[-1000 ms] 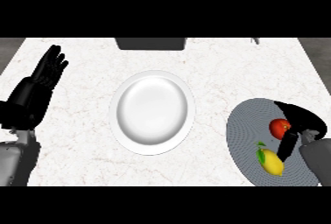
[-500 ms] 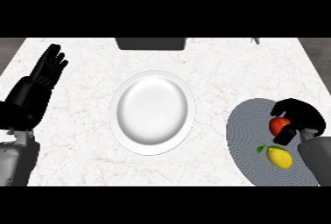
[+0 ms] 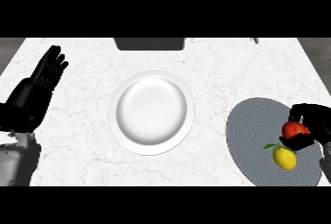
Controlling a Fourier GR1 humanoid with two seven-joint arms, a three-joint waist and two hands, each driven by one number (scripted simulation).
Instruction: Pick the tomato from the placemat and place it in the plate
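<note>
The right hand point(image 3: 309, 119), a second ago above the tomato point(image 3: 294, 129), has now curled round it over the placemat point(image 3: 255, 131), right of the plate point(image 3: 152, 112), just above a lemon point(image 3: 285, 157), so carrying it to the plate looks next.

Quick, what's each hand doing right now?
Left hand: open, resting at the counter's left edge.
Right hand: curled round the tomato over the placemat.
</note>
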